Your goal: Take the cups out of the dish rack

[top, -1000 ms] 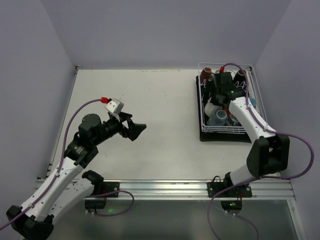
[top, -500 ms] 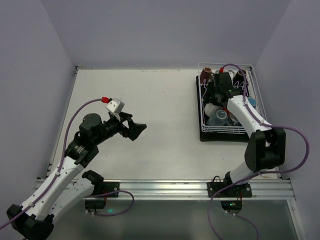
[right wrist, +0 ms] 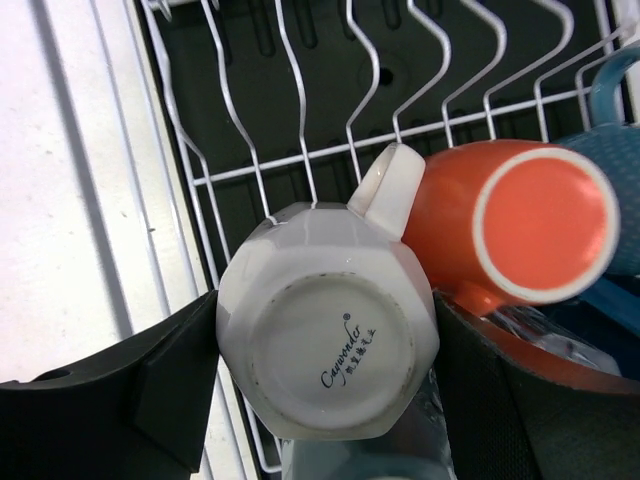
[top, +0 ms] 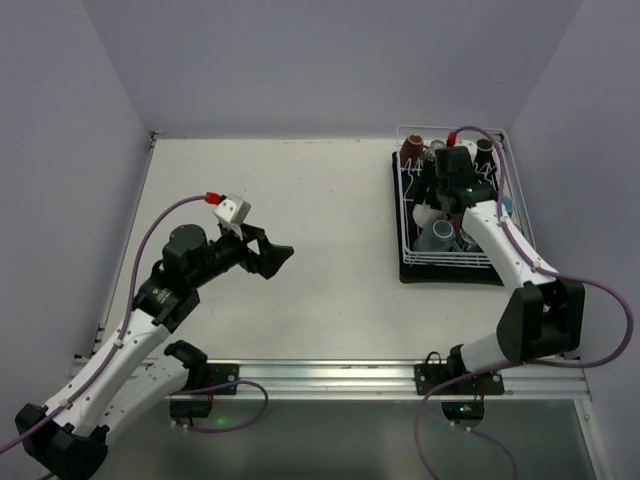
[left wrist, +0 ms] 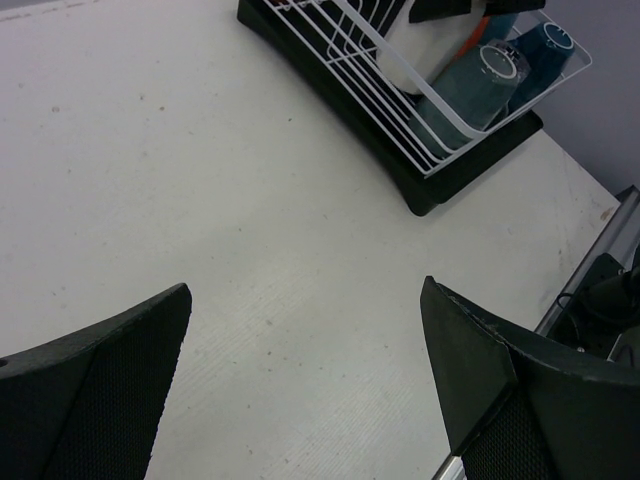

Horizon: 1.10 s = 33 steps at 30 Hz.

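Note:
The white wire dish rack (top: pixel 400 190) on its black drip tray (right wrist: pixel 330 60) stands at the far right. My right gripper (top: pixel 437 195) reaches down into it and is shut on a white faceted mug (right wrist: pixel 328 345), one finger on each side, the mug's base facing the camera. An orange mug (right wrist: pixel 520 220) lies against it, with a blue cup (right wrist: pixel 615 150) beyond. Two dark brown cups (top: pixel 411 152) stand at the rack's back. A light blue tumbler (top: pixel 437 235) sits at the front. My left gripper (top: pixel 275 258) is open and empty above the bare table.
The rack (left wrist: pixel 350 60) also shows at the top of the left wrist view, with the tumbler (left wrist: pixel 470 85) near its corner. Purple walls close in the table on three sides. A metal rail (top: pixel 330 375) runs along the near edge.
My right wrist has shifted slightly to the right over the rack. The white mug stays in place. My left arm has barely moved.

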{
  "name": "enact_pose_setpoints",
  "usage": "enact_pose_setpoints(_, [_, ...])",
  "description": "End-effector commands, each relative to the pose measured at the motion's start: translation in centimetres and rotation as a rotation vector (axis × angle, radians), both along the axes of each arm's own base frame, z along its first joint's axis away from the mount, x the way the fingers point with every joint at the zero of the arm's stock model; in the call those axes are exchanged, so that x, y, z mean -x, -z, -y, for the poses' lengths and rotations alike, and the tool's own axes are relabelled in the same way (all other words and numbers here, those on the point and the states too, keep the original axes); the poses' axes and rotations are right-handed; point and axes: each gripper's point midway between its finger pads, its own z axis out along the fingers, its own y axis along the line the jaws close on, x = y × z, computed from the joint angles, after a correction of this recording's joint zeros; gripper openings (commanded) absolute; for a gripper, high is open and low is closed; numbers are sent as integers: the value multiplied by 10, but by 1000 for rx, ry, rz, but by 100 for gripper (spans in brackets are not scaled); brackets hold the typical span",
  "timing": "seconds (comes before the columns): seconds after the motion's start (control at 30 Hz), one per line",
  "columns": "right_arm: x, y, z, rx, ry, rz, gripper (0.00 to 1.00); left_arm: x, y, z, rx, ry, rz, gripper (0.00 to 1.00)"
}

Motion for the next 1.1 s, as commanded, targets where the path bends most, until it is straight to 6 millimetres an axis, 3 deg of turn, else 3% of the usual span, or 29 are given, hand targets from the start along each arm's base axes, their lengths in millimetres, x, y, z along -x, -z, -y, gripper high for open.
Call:
enact_pose_setpoints(0.0, [-13, -98, 7, -18, 21, 333, 15, -4, -5, 2, 17, -12, -3, 100])
enact_pose_setpoints(0.27, [13, -155, -2, -127, -20, 537, 12, -4, -23, 18, 121, 34, -43, 100])
enact_pose_setpoints(0.3, [23, -171, -4, -171, -24, 586, 12, -3, -26, 22, 148, 44, -63, 100])
enact_pose_setpoints(0.37, [33, -182, -21, -254, -93, 623, 12, 2, -39, 35, 205, 121, -56, 100])
enact_pose_setpoints(0.4, [43, -199, -27, -314, -109, 680, 11, 7, -42, 42, 248, 163, -92, 100])
enact_pose_setpoints(0.43, [50, -203, -41, -370, -173, 688, 11, 7, -55, 47, 294, 191, -63, 100])
enact_pose_setpoints(0.47, [56, -204, -52, -441, -196, 687, 11, 11, -54, 51, 348, 211, -114, 100])
enact_pose_setpoints(0.5, [65, -218, -61, -496, -237, 730, 11, 16, -70, 57, 404, 269, -76, 98])
enact_pose_setpoints(0.57, [83, -220, -95, -664, -372, 705, 11, 22, -79, 63, 490, 316, -117, 95])
enact_pose_setpoints(0.6, [93, -236, -105, -726, -428, 753, 11, 25, -84, 66, 522, 353, -98, 93])
enact_pose_setpoints(0.63, [99, -229, -116, -781, -465, 729, 11, 25, -87, 67, 542, 366, -101, 91])
enact_pose_setpoints(0.7, [121, -247, -144, -918, -582, 743, 11, 28, -92, 72, 586, 395, -122, 87])
enact_pose_setpoints(0.77, [138, -247, -166, -1003, -656, 715, 11, 31, -97, 76, 605, 417, -122, 86])
enact_pose_setpoints(0.9, [153, -249, -193, -1103, -747, 684, 11, 36, -104, 89, 619, 450, -133, 83])
enact_pose_setpoints(1.07, [161, -235, -215, -1178, -802, 604, 12, 35, -103, 96, 619, 450, -138, 81])
